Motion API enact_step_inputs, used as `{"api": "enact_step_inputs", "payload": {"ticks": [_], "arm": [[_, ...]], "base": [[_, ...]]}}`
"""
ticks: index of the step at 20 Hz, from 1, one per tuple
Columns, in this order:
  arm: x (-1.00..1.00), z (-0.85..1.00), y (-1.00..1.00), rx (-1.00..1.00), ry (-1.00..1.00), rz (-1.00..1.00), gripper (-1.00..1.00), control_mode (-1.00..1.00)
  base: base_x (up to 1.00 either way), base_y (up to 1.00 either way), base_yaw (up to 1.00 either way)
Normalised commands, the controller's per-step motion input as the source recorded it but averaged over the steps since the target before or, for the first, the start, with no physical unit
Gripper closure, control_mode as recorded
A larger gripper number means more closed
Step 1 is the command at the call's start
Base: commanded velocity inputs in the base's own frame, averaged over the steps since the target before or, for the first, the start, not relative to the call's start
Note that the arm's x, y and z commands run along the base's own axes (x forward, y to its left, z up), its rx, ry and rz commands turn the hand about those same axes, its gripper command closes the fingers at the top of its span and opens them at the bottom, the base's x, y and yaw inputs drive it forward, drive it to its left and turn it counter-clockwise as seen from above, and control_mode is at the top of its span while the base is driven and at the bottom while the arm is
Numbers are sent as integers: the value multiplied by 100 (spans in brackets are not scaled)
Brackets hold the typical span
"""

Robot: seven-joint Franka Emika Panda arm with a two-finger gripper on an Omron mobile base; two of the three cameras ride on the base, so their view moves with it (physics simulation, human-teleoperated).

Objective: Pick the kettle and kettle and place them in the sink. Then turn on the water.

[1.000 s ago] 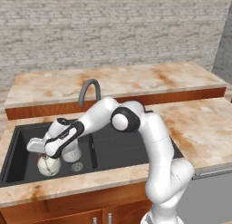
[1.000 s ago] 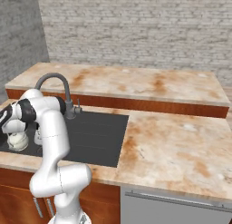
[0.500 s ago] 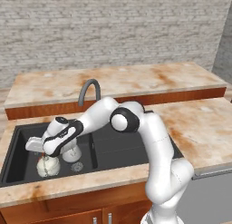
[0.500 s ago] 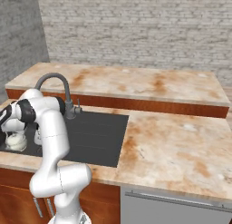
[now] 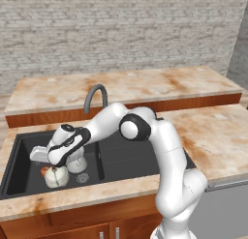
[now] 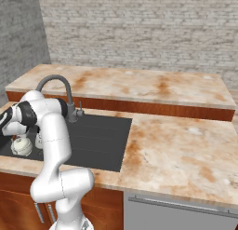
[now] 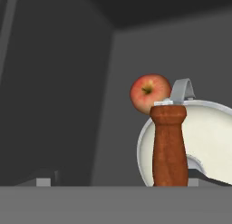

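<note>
Both kettles stand in the left basin of the black sink (image 5: 19, 146). The kettle with the reddish-brown handle (image 5: 57, 177) (image 6: 21, 146) is nearest the front, and its handle (image 7: 169, 146) rises upright in the hand view. My gripper (image 5: 54, 163) (image 7: 118, 182) hovers just above it, open, with the fingers spread wide and the handle close to the right one. The black-handled kettle (image 5: 76, 163) sits just behind, partly covered by my hand. The grey arched tap (image 5: 94, 95) (image 6: 56, 82) shows no water.
A small red apple (image 5: 44, 171) (image 7: 147, 92) lies on the basin floor beside the brown-handled kettle. A round drain (image 5: 82, 177) is just to the right. A divider (image 5: 99, 158) separates the flat draining board on the right. Marble counter (image 5: 213, 131) surrounds the sink.
My hand has barely shifted above the brown-handled kettle. That kettle has shifted a little to the right in the left basin; the other kettle stays where it was.
</note>
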Motion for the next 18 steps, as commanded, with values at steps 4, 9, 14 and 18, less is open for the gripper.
{"api": "enact_step_inputs", "payload": {"ticks": [4,9,14,18], "arm": [[0,-7,-19,-5,0,0,-100,-100],[0,-30,-5,-8,0,0,-100,-100],[0,-21,-6,-5,0,0,-100,-100],[0,0,-38,-3,0,0,-100,-100]], "base": [[0,0,0],[0,0,0],[0,0,0],[0,0,0]]}}
